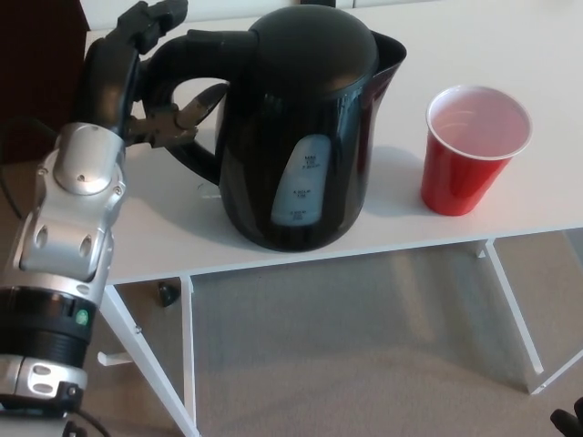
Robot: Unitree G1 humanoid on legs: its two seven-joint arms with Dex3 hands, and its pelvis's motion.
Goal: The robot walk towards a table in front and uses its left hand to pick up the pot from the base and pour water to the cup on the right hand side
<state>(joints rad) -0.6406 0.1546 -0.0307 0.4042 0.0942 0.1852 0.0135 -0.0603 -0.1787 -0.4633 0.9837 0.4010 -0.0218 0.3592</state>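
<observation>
The left hand (137,86) comes in from the left edge on a silver forearm and sits at the handle (178,100) of the black pot (305,127). Its two thick fingers (150,20) reach over the top of the handle while the thumb pokes into the handle's loop from below, so the hand is wrapped loosely about the handle with fingers and thumb apart; the grasp is not closed. The pot stands upright on the white table (164,228), near the table's front edge, its spout turned to the right and its pale water-level window (305,182) facing the camera. Whether a base lies under it cannot be told, as the pot's body hides its own foot. To the right of the pot, apart from it with a strip of bare tabletop between, stands the red cup (474,150), upright, white inside, and close to the front edge. Nothing lies between pot and cup. Under the table run white legs and a crossbar (187,346) over grey carpet (346,355), and a small dark object (167,292) lies on the floor by the left leg. Of the right hand only the black fingertips show, at the bottom right corner
</observation>
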